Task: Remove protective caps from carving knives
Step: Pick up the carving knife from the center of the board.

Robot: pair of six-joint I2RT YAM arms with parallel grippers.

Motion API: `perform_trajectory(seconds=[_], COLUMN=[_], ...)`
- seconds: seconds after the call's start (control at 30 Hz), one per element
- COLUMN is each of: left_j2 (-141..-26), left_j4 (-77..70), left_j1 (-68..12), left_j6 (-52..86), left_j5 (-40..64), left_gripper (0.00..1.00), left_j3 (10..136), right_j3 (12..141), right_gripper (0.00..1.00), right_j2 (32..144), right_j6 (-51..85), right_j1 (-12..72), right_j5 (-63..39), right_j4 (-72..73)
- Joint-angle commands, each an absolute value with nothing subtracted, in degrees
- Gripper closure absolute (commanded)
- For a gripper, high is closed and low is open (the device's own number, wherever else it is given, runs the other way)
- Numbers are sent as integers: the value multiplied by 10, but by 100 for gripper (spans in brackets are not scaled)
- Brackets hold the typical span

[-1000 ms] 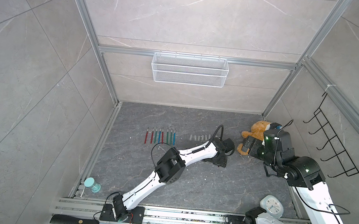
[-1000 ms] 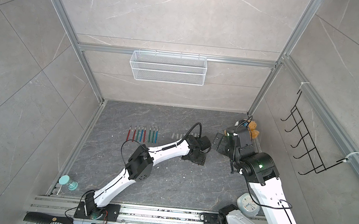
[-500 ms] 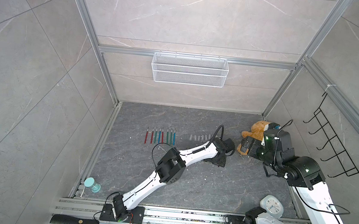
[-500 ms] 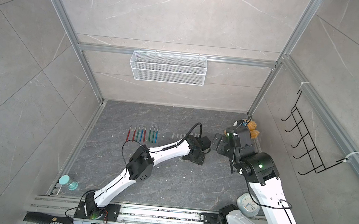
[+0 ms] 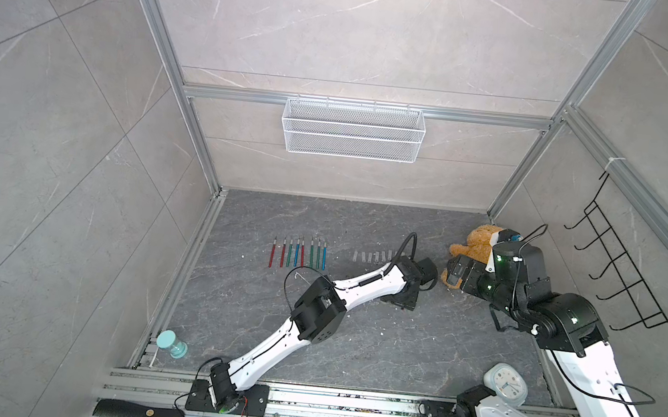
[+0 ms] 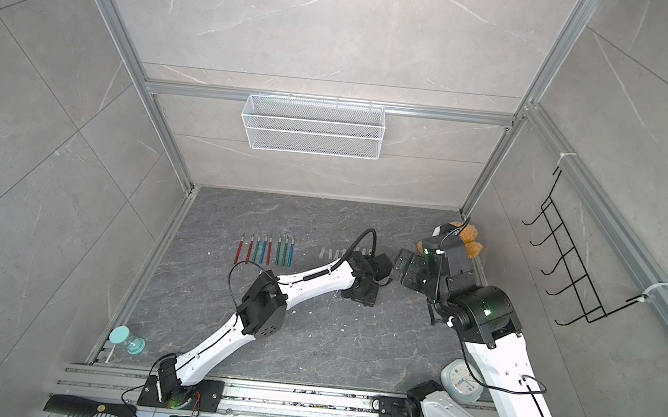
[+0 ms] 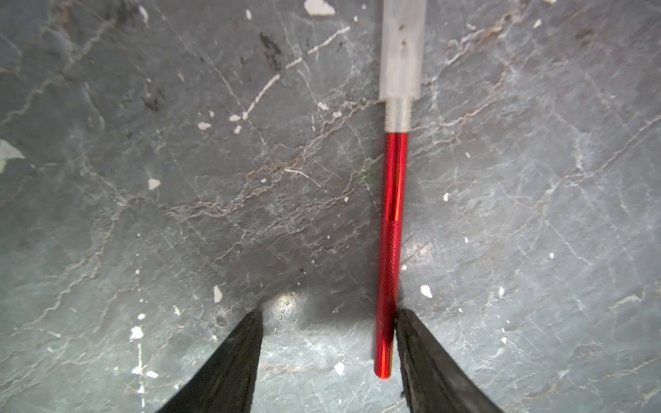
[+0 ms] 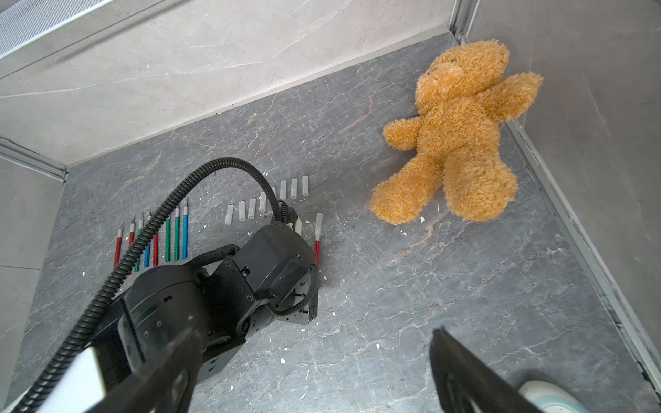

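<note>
While left fingers (image 7: 229,364) straddle its handle half-open, we log the capped red knife (image 7: 391,232) pointing away; right fingers (image 8: 465,375) wide, empty.

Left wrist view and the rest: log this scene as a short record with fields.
red knife: flat on the floor, cap on
left gripper: open, astride the red knife's handle end, one finger close against it
right gripper: open, empty
bare knives: eight in a row
loose caps: a row between bare knives and bear
</note>
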State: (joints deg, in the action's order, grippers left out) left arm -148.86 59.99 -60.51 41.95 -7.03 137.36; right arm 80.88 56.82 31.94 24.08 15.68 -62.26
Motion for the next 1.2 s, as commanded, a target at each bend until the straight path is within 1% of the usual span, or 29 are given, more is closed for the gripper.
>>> perform_trajectory(seconds=[0.0, 0.03, 0.13, 0.17, 0.53, 0.6, 0.77, 1.17], left_j2=[-1526, -1528, -1530, -1529, -1529, -1529, -1528, -1513], left_j4=[619, 619, 617, 616, 599, 597, 590, 569], left_j1=[-611, -611, -613, -613, -614, -614, -615, -615], left_j6=[416, 415, 417, 417, 422, 423, 424, 428], left_j5=[-49, -46, -45, -43, -30, -28, -25, -26], left_gripper=[40, 43, 47, 49, 59, 64, 67, 80], left_j3=[1373, 1372, 1368, 1366, 1341, 1336, 1321, 1282], right_j3=[807, 806, 803, 802, 800, 799, 795, 794], right_gripper=[1, 0, 0, 0, 0, 0, 0, 0], right_j2=[562, 562, 562, 563, 563, 563, 563, 562], right_j6=[320, 321, 321, 322, 322, 324, 326, 327], right_j1=[239, 238, 239, 239, 239, 239, 239, 239], right_j5=[148, 147, 144, 144, 135, 134, 133, 135], right_j4=[-615, -614, -612, -612, -608, -608, -605, -605])
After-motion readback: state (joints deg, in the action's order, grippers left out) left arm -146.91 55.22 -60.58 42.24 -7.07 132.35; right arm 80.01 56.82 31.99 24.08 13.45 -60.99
